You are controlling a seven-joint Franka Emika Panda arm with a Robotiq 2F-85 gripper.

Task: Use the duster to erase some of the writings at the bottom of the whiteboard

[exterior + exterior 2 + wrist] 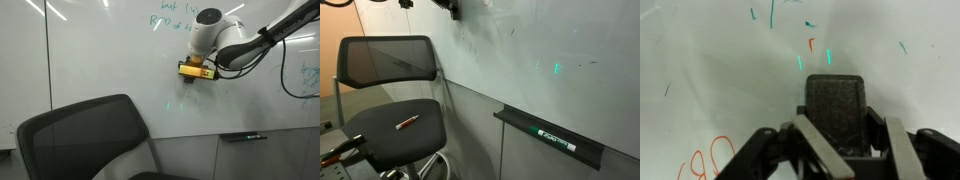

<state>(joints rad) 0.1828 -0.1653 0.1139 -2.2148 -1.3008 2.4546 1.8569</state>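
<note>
My gripper (197,66) is shut on the duster (196,70), a dark block, and holds it against the whiteboard (100,50). In the wrist view the duster's dark felt pad (835,100) sits between the fingers of my gripper (845,122). Small teal writings (798,62) lie just beyond the pad, with more strokes higher up (771,12). In an exterior view faint teal strokes (185,103) show just below the duster. In an exterior view two teal marks show on the whiteboard (520,60), and my gripper (450,8) is at the top edge.
A black mesh office chair (90,135) stands close to the board, with a red marker (408,123) on its seat (390,135). A ledge (520,122) holds a marker (556,139). An orange-red scribble (705,160) is beside the gripper. Larger green words (170,20) are higher up.
</note>
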